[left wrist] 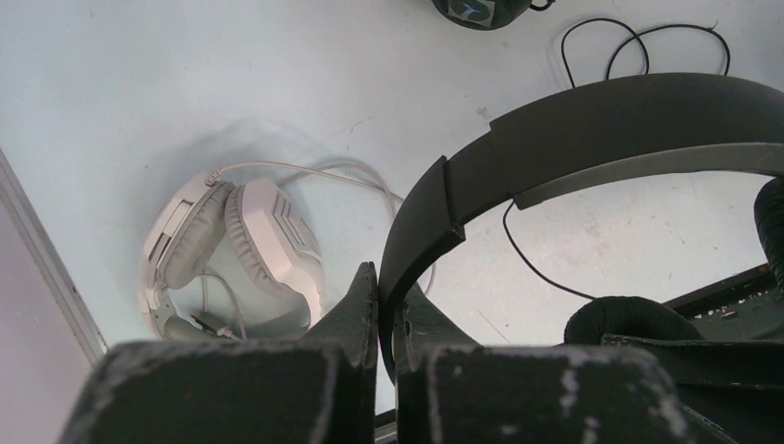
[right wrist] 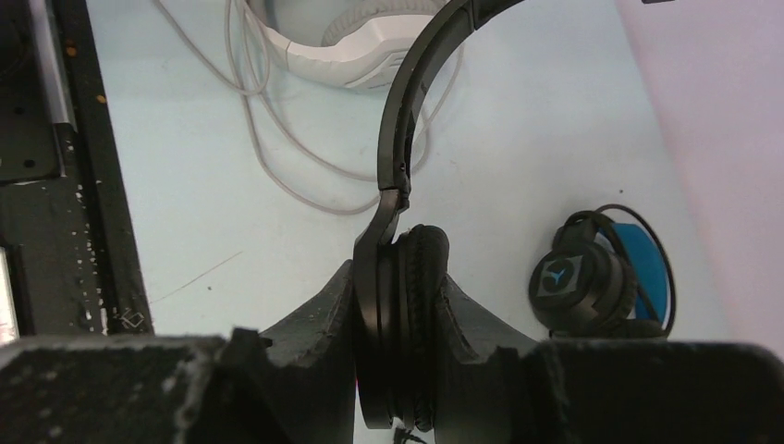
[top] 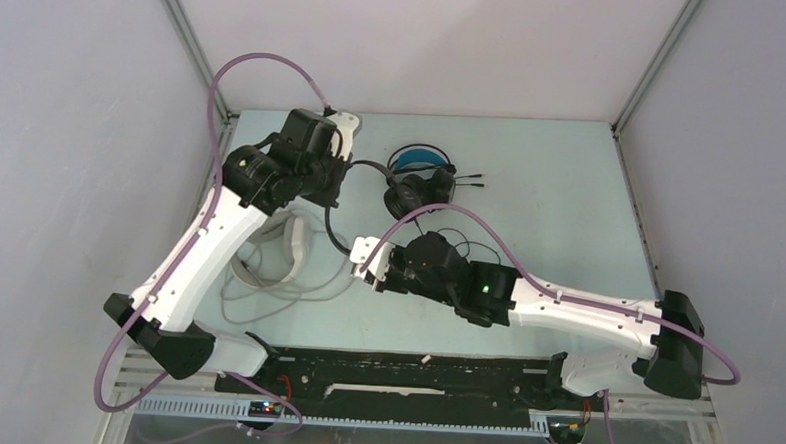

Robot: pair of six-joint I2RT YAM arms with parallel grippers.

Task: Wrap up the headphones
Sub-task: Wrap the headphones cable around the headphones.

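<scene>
The small all-black headphones (left wrist: pixel 601 120) hang above the table between both arms. My left gripper (left wrist: pixel 388 287) is shut on their headband near the middle. My right gripper (right wrist: pixel 399 277) is shut on one padded ear cup (right wrist: pixel 421 305), and the band (right wrist: pixel 398 139) arches away from it. In the top view the left gripper (top: pixel 336 184) is at the back left and the right gripper (top: pixel 362 256) sits mid-table. The white over-ear headphones (top: pixel 293 243) lie on the table at the left. The black headphones with the blue headband (top: pixel 417 163) lie at the back centre.
The white pair's loose cable (top: pixel 266 292) loops over the table's front left. A thin black cable (left wrist: pixel 638 37) trails on the table to the right of the held black pair. A black rail (top: pixel 412 383) runs along the near edge. Enclosure walls stand on the left, back and right.
</scene>
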